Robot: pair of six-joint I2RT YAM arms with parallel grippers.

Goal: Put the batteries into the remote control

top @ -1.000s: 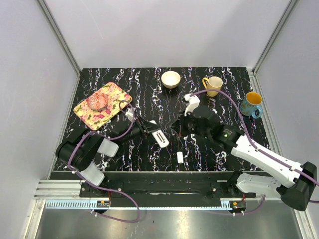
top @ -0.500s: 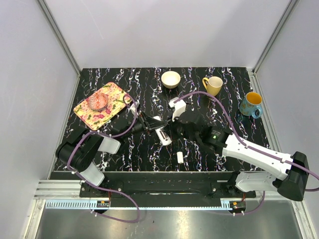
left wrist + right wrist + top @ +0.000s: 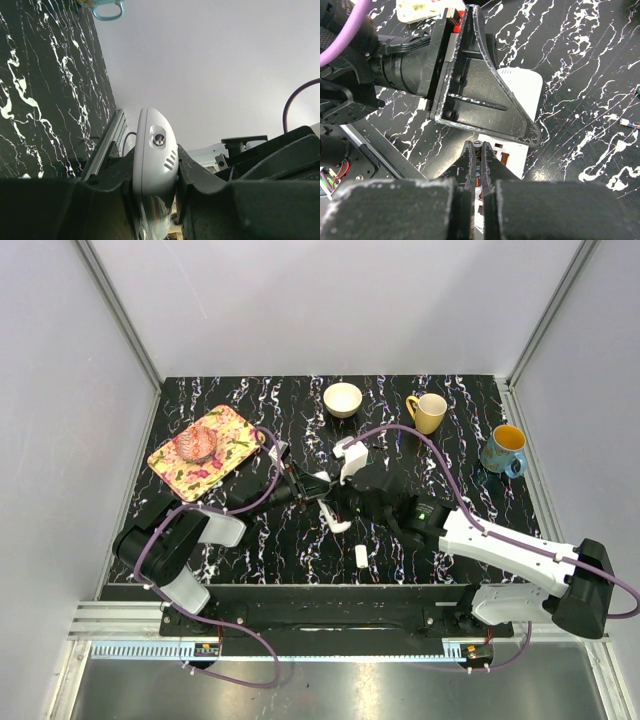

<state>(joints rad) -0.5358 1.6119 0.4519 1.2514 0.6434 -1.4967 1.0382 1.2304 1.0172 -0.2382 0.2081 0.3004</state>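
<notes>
The left gripper (image 3: 156, 172) pinches the remote control (image 3: 154, 145) between its 2 fingers, holding it over the middle of the table (image 3: 300, 410), slightly farther right than 1 second ago. The right arm (image 3: 500, 545), which then stood well to the remote's right, has swung left. The right gripper (image 3: 479, 152), its 2 fingers pressed together, now sits right against the remote beside the left gripper's fingers, and I cannot tell whether anything thin lies between its tips; the small white lozenge-shaped piece (image 3: 361, 556) lies where it did, near the front edge.
</notes>
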